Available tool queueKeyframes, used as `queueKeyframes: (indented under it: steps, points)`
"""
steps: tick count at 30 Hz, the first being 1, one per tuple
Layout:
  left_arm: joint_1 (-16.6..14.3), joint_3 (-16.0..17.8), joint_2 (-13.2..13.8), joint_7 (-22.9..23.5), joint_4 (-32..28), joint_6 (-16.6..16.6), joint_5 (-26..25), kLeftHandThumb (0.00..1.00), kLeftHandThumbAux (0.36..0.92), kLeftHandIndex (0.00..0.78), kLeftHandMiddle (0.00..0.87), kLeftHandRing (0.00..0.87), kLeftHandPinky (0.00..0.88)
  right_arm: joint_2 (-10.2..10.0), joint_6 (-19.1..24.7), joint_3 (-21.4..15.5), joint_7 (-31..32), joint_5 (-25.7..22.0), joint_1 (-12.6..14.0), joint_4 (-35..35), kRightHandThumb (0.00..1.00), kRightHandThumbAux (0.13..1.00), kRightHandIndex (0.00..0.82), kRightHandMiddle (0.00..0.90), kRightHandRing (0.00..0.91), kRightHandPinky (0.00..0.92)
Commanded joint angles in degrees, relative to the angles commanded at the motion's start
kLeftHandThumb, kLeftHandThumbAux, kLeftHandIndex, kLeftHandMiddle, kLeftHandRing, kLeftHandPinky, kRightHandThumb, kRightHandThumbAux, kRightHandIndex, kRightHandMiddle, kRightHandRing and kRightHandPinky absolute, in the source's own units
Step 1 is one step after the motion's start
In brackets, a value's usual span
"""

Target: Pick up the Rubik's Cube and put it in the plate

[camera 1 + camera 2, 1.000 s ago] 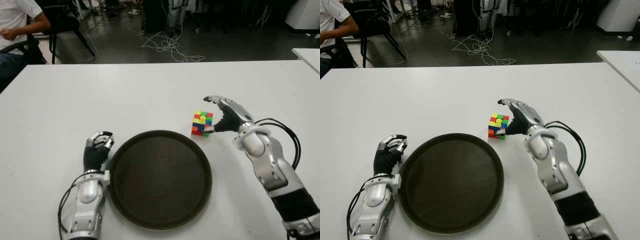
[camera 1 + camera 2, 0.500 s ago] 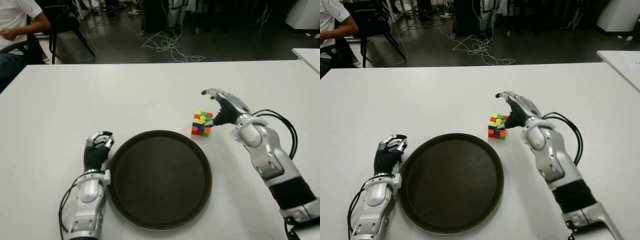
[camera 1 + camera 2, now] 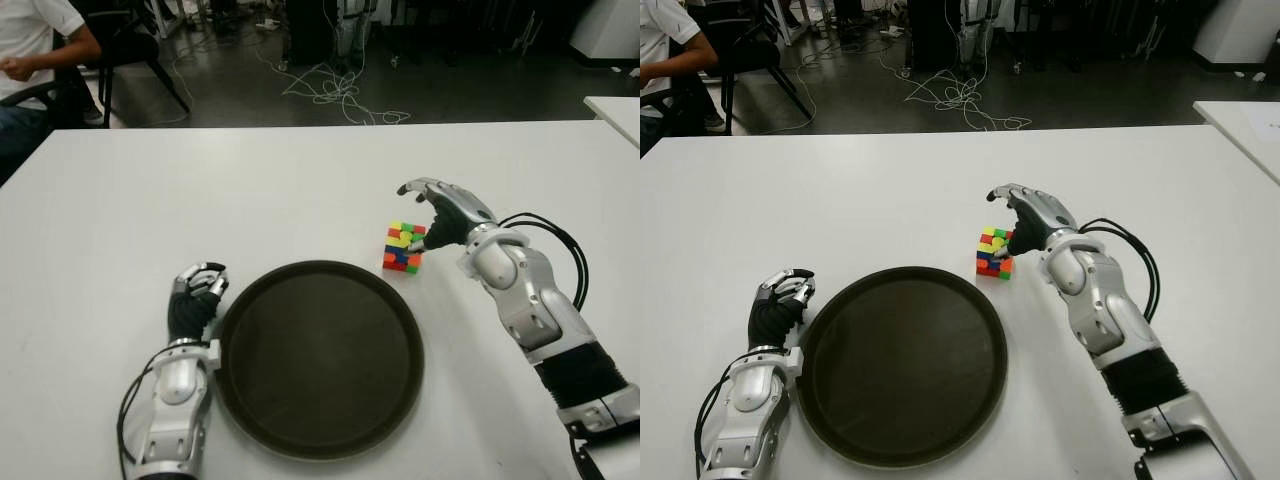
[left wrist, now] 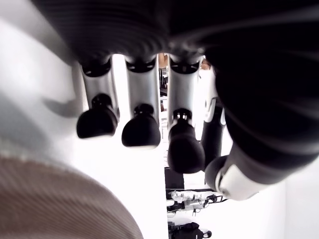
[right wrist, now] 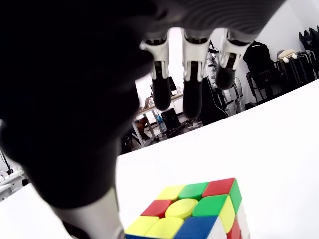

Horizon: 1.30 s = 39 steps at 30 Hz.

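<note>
We saw the Rubik's Cube (image 3: pixel 404 246) on the tabletop (image 3: pixel 300 190), just beyond the plate (image 3: pixel 318 356) (far-right rim); our right hand (image 3: pixel 445 215) arched over it, fingers (image 5: pixel 192 87) spread, gripping nothing.

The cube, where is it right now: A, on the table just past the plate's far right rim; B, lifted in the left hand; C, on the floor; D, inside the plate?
A: the cube sits on the table beside the plate, the right hand open around it.
</note>
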<state>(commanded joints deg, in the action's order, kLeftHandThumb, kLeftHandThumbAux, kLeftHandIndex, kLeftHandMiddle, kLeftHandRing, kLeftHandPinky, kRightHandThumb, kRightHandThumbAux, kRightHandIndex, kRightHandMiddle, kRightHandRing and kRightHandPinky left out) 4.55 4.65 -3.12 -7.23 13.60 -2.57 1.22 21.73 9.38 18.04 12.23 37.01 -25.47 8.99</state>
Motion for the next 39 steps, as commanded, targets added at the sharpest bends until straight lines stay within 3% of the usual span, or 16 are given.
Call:
queueKeyframes:
  steps: [3, 9, 20, 25, 34, 39]
  points:
    - [0.1, -0.1, 0.1, 0.3, 0.3, -0.7, -0.1, 0.710, 0.705, 0.444, 0.810, 0.826, 0.812, 0.2, -0.2, 0.3, 0.2, 0.1, -0.4, 0.7, 0.000, 0.961, 0.290, 0.245, 0.247, 0.273]
    - [0.5, -0.2, 0.0, 0.5, -0.4, -0.6, -0.4, 0.709, 0.706, 0.443, 0.804, 0.819, 0.802, 0.5, -1.1, 0.8, 0.1, 0.6, -1.2, 2.0, 0.000, 0.948, 0.277, 0.253, 0.256, 0.270]
    - [0.5, 0.0, -0.4, -0.1, -0.4, -0.5, -0.3, 0.710, 0.705, 0.444, 0.812, 0.829, 0.818, 0.4, -1.2, 1.9, 0.6, 1.3, -3.0, 4.8, 0.000, 0.970, 0.329, 0.286, 0.284, 0.307]
    - [0.6, -0.1, -0.5, 0.3, -0.6, -0.8, -0.6, 0.710, 0.705, 0.444, 0.809, 0.825, 0.813, 0.6, -1.7, 2.6, 0.7, 1.4, -3.9, 6.4, 0.071, 0.973, 0.389, 0.342, 0.317, 0.311]
    - [0.7, 0.0, -0.7, 0.2, -0.6, -1.2, -0.7, 0.709, 0.705, 0.444, 0.811, 0.827, 0.816, 0.8, -3.6, 3.3, 0.3, 1.4, -5.0, 8.9, 0.095, 0.973, 0.322, 0.318, 0.310, 0.310]
    - [0.6, -0.1, -0.4, -0.2, -0.2, -1.4, 0.0, 0.709, 0.705, 0.443, 0.809, 0.829, 0.820, 0.7, -5.7, 4.1, 0.2, 1.4, -6.5, 12.6, 0.101, 0.980, 0.333, 0.325, 0.327, 0.343]
